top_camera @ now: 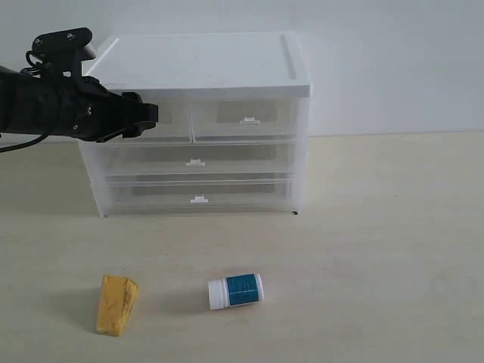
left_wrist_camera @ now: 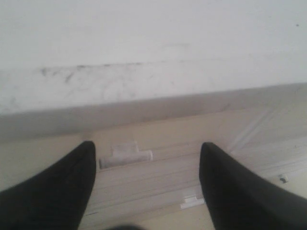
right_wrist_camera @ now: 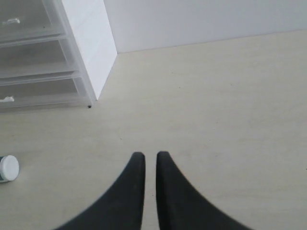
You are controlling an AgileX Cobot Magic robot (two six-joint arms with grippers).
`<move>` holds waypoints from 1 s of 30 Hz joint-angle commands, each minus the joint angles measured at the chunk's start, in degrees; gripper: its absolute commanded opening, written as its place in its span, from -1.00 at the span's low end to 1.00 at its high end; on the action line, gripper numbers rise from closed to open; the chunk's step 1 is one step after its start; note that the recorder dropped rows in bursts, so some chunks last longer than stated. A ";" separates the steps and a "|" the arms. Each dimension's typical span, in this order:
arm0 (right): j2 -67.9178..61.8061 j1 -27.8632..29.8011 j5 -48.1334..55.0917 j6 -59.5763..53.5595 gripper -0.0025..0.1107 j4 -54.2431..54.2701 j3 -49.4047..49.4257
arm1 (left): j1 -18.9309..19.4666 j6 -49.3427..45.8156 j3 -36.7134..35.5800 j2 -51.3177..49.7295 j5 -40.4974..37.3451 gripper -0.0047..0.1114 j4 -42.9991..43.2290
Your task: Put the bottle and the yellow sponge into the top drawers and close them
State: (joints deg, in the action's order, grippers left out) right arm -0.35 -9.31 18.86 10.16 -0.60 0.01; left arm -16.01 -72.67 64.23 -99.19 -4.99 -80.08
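Note:
The bottle (top_camera: 235, 291) lies on its side on the table in front of the cabinet; its white base (right_wrist_camera: 8, 168) shows at the edge of the right wrist view. To its left lies the yellow sponge (top_camera: 116, 304). My left gripper (top_camera: 151, 115) is at the front of the top left drawer (top_camera: 172, 119) and hides its handle in the exterior view. In the left wrist view this gripper (left_wrist_camera: 147, 146) is open, with a white tab handle (left_wrist_camera: 125, 156) between the fingers, nearer one of them. The top right drawer (top_camera: 246, 113) looks closed. My right gripper (right_wrist_camera: 150, 155) is shut, empty, above bare table.
The white drawer cabinet (top_camera: 200, 68) stands at the back against a pale wall. It has two full-width drawers (top_camera: 197, 161) under the top pair. The cabinet's side (right_wrist_camera: 91, 38) shows in the right wrist view. The right arm is outside the exterior view.

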 commanded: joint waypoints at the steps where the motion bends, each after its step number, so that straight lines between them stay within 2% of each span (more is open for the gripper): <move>1: 0.35 0.22 -6.46 6.70 -0.84 5.09 -0.01 | -0.05 -0.15 1.09 -0.07 1.76 0.11 -0.25; 4: 0.35 0.22 -11.94 13.79 -0.84 9.32 -0.01 | -0.05 -0.15 1.09 -0.07 1.76 0.11 -0.25; 12: 0.35 0.22 -18.32 15.06 -0.84 9.32 -0.01 | -0.05 -0.15 1.09 -0.07 1.98 0.11 -0.25; 15: 0.35 0.22 -22.46 22.60 -0.84 12.36 -0.01 | -0.05 -0.15 1.09 -0.07 1.98 0.11 -0.25; 19: 0.35 0.22 -25.78 38.27 -0.84 18.90 -0.01 | -0.05 -0.15 1.09 -0.07 1.98 0.11 -0.25; 22: 0.35 0.22 -31.21 43.93 -0.84 19.39 -0.01 | -0.05 -0.15 1.09 -0.07 1.98 0.11 -0.25; 24: 0.35 0.10 -34.29 44.62 -0.84 18.11 -0.01 | -0.05 -0.15 1.09 -0.07 1.84 0.11 -0.25; 30: -4.38 -0.01 -31.10 44.67 -0.84 13.50 -5.47 | -0.05 -0.15 1.09 -0.07 1.84 0.11 -0.25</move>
State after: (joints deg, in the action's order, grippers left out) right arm -1.44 -9.31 -12.39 54.89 15.41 -2.74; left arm -16.01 -72.67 64.23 -99.19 -5.17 -80.08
